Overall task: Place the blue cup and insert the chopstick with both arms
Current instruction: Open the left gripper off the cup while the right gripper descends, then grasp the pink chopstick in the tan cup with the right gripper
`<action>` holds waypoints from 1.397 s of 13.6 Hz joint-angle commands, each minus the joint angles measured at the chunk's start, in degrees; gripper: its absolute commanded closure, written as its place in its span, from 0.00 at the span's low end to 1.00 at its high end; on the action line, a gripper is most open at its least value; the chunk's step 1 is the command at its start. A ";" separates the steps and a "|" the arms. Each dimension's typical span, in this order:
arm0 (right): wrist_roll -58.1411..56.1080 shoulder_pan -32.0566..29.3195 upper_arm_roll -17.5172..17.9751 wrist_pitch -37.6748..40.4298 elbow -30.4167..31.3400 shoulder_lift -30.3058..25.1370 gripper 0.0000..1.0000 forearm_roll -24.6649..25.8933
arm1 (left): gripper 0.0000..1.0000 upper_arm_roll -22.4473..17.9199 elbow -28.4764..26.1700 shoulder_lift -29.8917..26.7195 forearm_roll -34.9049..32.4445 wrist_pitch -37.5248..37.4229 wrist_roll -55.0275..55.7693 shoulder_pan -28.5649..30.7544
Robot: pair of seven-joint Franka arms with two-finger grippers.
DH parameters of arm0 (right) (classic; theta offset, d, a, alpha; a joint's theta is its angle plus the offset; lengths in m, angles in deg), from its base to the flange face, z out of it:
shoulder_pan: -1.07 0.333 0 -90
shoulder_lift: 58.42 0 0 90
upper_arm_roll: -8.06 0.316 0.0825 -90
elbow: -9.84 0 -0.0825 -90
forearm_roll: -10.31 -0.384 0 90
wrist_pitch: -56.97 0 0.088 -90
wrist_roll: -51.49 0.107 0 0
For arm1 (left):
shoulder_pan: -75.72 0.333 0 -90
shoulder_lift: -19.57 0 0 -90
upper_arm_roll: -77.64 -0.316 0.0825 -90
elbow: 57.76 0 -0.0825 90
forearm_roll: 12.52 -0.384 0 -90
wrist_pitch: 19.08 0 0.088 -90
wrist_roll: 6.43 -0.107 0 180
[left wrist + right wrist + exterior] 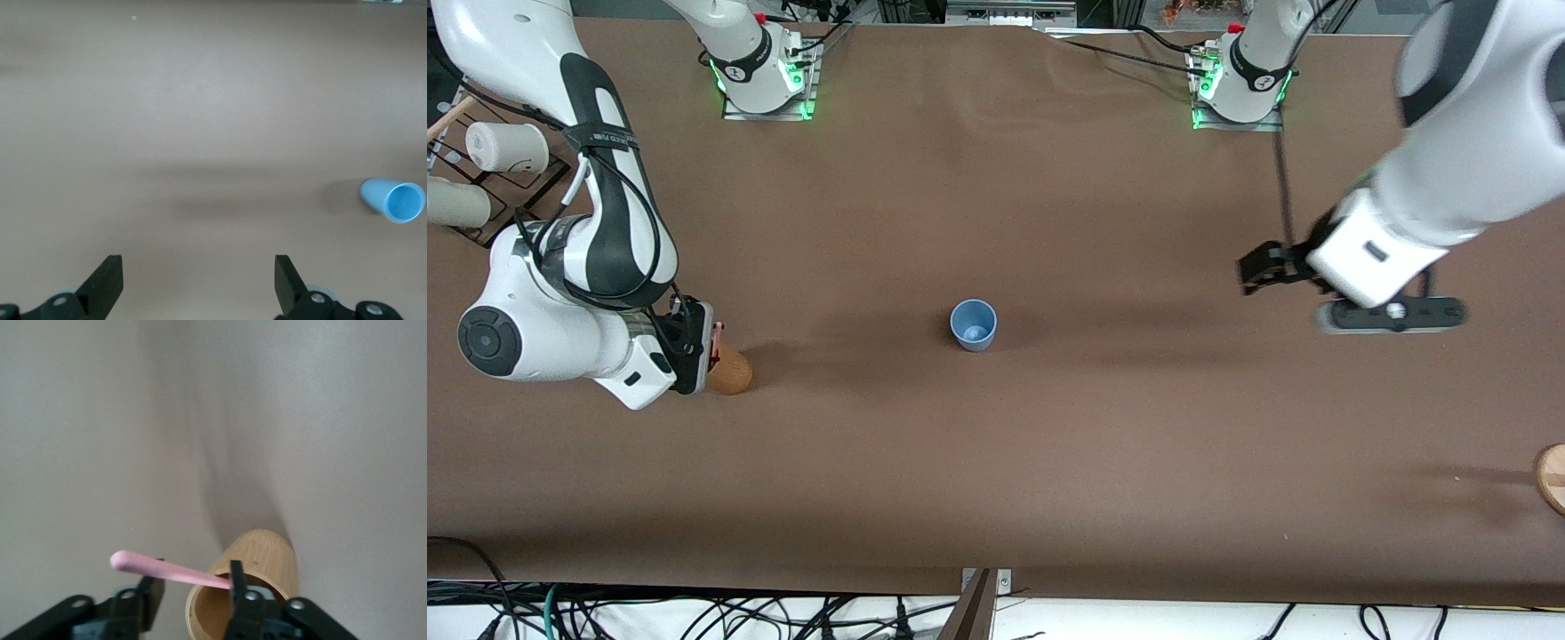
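Note:
The blue cup (973, 324) stands upright and empty mid-table; it also shows in the left wrist view (393, 200). The tan cup (731, 372) stands toward the right arm's end and holds the pink chopstick (167, 570), which leans out over its rim (718, 341). My right gripper (696, 345) is low at the tan cup's mouth (267, 553). Its fingers are apart on either side of the chopstick (195, 575); one finger hides the stick's lower end. My left gripper (1261, 267) is open and empty (199, 287), over bare table toward the left arm's end.
A dark rack with white cylinders (498, 149) stands at the table edge at the right arm's end. A round wooden piece (1552, 476) lies at the left arm's end, nearer the front camera. The two green-lit bases (765, 76) stand along the back.

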 commanded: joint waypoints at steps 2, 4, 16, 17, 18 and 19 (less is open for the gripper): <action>-1.27 -0.71 0.59 0.94 -1.53 0.42 0.70 -0.96 | 0.00 -0.03 -5.22 -5.10 0.93 -2.10 -9.80 5.95; -1.36 -0.71 0.51 1.64 -1.62 0.33 0.74 -0.96 | 0.00 -1.60 -9.78 -8.52 0.93 -2.11 -14.89 8.33; -1.27 -1.15 0.59 2.96 -2.41 0.33 0.89 -1.05 | 0.00 -6.27 -25.00 -18.56 1.63 2.02 -16.76 7.37; -1.27 -1.15 0.68 2.96 -2.41 0.25 0.90 -1.05 | 0.00 -5.75 -24.57 -18.30 1.54 1.85 -16.76 7.37; -1.27 -1.15 0.59 2.96 -2.41 0.16 0.90 -1.05 | 0.00 -5.31 -24.13 -17.95 1.45 1.67 -16.76 7.37; -1.19 -1.15 0.59 2.96 -2.50 0.07 0.91 -1.05 | 0.00 -5.21 -23.95 -17.86 1.45 1.67 -16.67 7.37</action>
